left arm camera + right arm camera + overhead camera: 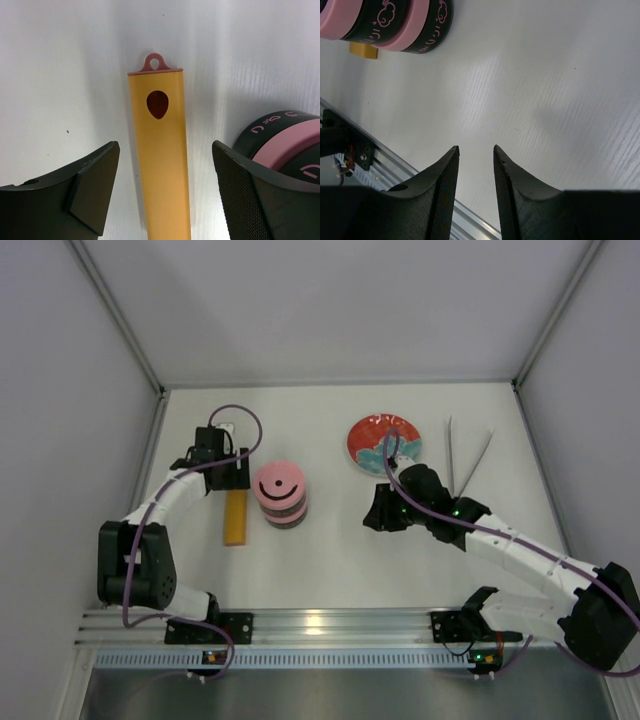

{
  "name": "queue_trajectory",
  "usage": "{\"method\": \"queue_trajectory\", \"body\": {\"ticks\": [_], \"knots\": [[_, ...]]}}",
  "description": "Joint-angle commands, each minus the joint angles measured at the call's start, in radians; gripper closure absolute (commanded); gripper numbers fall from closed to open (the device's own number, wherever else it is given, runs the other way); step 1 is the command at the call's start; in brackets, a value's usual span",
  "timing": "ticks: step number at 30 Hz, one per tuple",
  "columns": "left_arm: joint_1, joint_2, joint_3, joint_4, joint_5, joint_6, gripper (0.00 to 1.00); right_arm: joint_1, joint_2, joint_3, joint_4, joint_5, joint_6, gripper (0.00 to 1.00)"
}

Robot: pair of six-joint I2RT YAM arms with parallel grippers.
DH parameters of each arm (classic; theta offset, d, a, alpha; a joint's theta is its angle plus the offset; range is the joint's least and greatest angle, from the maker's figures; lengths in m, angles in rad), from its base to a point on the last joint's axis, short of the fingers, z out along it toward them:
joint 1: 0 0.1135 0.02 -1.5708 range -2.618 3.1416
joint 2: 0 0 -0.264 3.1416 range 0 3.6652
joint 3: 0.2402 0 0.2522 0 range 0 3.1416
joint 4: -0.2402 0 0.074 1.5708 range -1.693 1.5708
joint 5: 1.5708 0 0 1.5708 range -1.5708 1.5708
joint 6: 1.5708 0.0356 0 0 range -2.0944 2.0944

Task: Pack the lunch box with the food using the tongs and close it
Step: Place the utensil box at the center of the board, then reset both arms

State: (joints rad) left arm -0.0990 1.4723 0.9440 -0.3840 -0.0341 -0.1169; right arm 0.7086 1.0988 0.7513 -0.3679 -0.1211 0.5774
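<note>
**On the counter, packing done**

Between the fingers of the left claw point(165, 165) the flat orange bar point(160, 150) lies lengthwise, its small hanging loop pointing away. The jaws stand wide apart on either side of it and touch neither edge, so this claw grips nothing. Just beside its right-hand finger rises the lunch box point(287, 145), which the top view shows a little left of the counter's middle.

The right claw point(476, 155) hangs over a bare patch of the counter point(330, 570), right of the middle. Its jaws are parted by a narrow gap with nothing in it. The lunch box shows in the far corner of its wrist view, well apart from the fingers.

Farther out, the lunch box is one closed stack. The pink lid point(279, 483) with its black curved handle sits on top, and a second pink band shows lower down.

The tongs point(451, 455) lie flat near the right edge, toward the far right corner. They form a narrow V, and neither claw is touching them. The red-and-blue plate point(356, 435) sits toward the far edge, just left of the tongs. The right arm's cable crosses it, and I cannot make out any food on it from here.

By my reading, the food has been packed. The tins have been filled, stacked and closed, and the tongs have been put back down. Now the arms have only to draw back.
</note>
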Motion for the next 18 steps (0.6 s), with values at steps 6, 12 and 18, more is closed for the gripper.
{"method": "queue_trajectory", "body": {"ticks": [6,12,18], "knots": [[0.064,-0.070,0.160,-0.136,-0.091,0.131,0.18,-0.053,0.006,0.039,-0.012,0.063,-0.037,0.51],[0.223,-0.099,0.181,-0.151,-0.191,0.263,0.09,-0.177,0.053,0.115,-0.111,0.167,-0.063,0.07],[0.435,-0.121,0.098,-0.182,-0.220,0.310,0.03,-0.303,0.082,0.145,-0.186,0.253,-0.096,0.02]]}}
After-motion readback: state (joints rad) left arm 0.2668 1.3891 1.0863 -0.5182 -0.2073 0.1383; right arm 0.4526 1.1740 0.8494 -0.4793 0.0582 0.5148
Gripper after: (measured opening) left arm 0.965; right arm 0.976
